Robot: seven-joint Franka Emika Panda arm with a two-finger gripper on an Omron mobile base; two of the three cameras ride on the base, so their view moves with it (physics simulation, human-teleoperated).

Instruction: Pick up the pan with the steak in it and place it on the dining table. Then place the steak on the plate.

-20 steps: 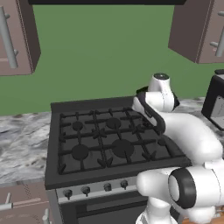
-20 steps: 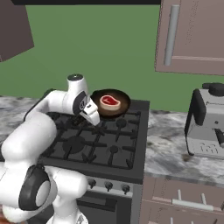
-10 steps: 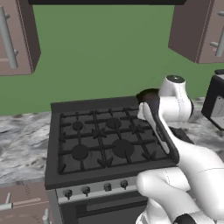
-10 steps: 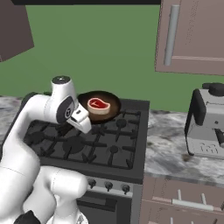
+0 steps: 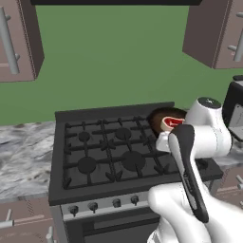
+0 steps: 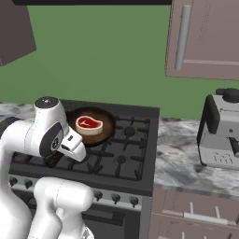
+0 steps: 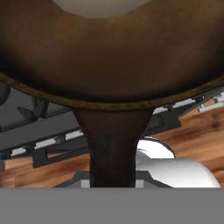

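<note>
The jaws are clamped nearly shut on the short dark handle of the pan (image 7: 113, 65), which in the hand view runs straight down from the bowl to the gripper (image 7: 113, 183). The pan (image 6: 91, 127) hangs lifted above the stove (image 6: 122, 154), over its back burners, held roughly level with the steak (image 6: 88, 124) lying flat inside it. From the right base view the handle's long axis points toward the robot, away from the green wall (image 6: 102, 51).
</note>
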